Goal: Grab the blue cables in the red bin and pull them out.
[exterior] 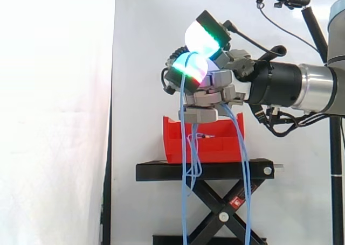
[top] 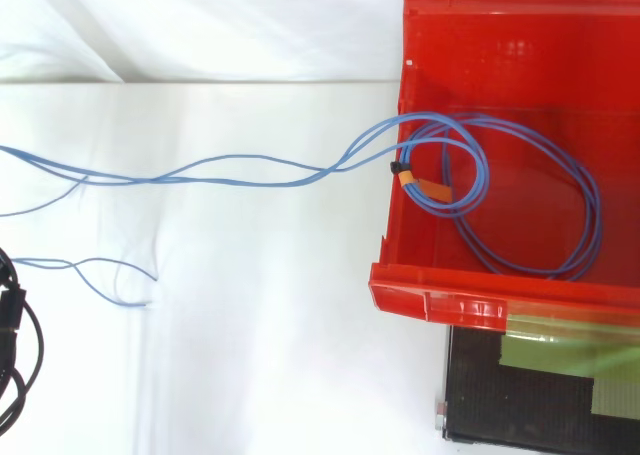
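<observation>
High above the red bin [exterior: 218, 151], the curled hand [exterior: 213, 82] clutches blue cables [exterior: 184, 202]

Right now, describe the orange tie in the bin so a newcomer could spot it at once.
Find the red bin on the black stand. Inside it blue cables coil, and just where they leave over its wall sits a short orange tie. Nothing else among the blue strands is orange.
</observation>
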Available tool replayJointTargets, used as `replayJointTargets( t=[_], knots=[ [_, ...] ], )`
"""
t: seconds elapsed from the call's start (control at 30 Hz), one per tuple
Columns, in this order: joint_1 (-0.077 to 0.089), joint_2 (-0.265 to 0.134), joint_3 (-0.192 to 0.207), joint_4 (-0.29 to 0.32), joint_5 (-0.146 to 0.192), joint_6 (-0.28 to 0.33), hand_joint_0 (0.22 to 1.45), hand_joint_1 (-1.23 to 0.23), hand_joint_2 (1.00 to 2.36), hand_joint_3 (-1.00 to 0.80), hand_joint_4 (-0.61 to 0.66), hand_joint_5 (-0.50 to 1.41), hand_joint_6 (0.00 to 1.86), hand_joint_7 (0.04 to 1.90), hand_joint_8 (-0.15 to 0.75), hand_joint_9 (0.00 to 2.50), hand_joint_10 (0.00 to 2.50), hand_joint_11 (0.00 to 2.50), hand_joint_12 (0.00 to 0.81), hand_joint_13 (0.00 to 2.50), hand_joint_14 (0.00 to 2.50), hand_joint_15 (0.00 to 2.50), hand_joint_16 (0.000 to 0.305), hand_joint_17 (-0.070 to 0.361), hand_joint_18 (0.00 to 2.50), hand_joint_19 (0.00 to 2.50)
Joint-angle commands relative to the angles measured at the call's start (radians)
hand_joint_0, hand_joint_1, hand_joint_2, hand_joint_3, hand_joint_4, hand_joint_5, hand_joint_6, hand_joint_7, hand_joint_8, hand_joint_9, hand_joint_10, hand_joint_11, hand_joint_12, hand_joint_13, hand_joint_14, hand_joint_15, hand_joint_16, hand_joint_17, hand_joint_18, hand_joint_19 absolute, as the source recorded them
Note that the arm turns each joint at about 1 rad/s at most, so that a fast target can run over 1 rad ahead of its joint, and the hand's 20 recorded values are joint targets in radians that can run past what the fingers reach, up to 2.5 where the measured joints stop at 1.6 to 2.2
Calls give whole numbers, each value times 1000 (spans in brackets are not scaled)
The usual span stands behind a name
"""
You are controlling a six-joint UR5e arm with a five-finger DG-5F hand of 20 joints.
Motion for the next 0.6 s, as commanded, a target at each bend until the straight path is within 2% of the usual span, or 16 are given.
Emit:
replayJointTargets(
  t=[0.0, 0.57],
  knots=[
    [0, 0, 0, 0, 0, 0, 989, -1053, 1016, -536, 150, 726, 1262, 319, 223, 1611, 208, 1856, 319, 1495, 812, 1433, 39, 89, 1172, 1378],
    [-1, 0, 0, 0, 0, 0, 985, -1049, 1016, -533, 148, 729, 1258, 324, 231, 1611, 216, 1858, 315, 1479, 885, 1415, 40, 90, 1170, 1375]
  ],
)
